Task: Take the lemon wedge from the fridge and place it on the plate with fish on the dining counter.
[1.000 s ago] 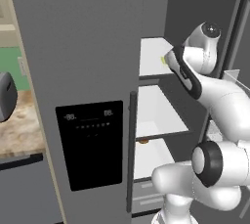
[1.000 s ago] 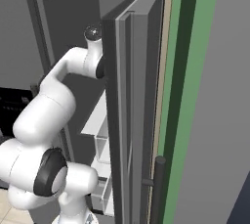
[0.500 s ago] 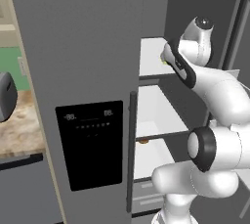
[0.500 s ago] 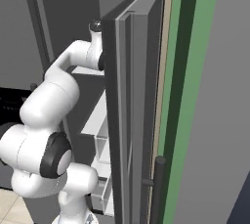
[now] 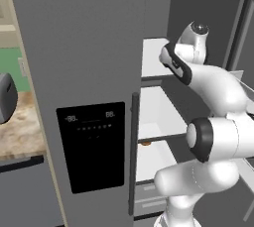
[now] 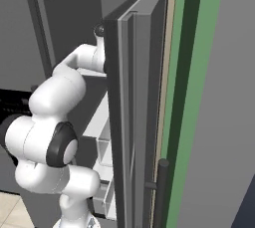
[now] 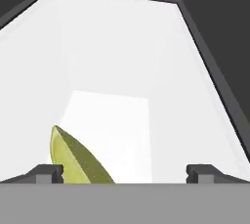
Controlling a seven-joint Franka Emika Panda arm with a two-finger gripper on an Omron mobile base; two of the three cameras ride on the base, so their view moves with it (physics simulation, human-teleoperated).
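- Since the earlier frames, the arm had reached deeper into the fridge (image 5: 89, 72), onto its upper white shelf (image 5: 151, 55), its wrist now behind the open door (image 6: 137, 97) in the right base view.
- Up close, the gripper (image 7: 124, 171) had its fingertips (image 7: 46, 171) spread wide, clamped on nothing.
- Lying on the shelf, the lemon wedge (image 7: 78, 162) sat at 7 o'clock in the hand view, just beside the left tip; its lower part was cut off.
- At 9 o'clock in the left base view, a dark appliance (image 5: 6, 97) stood on a marbled countertop (image 5: 20, 134).
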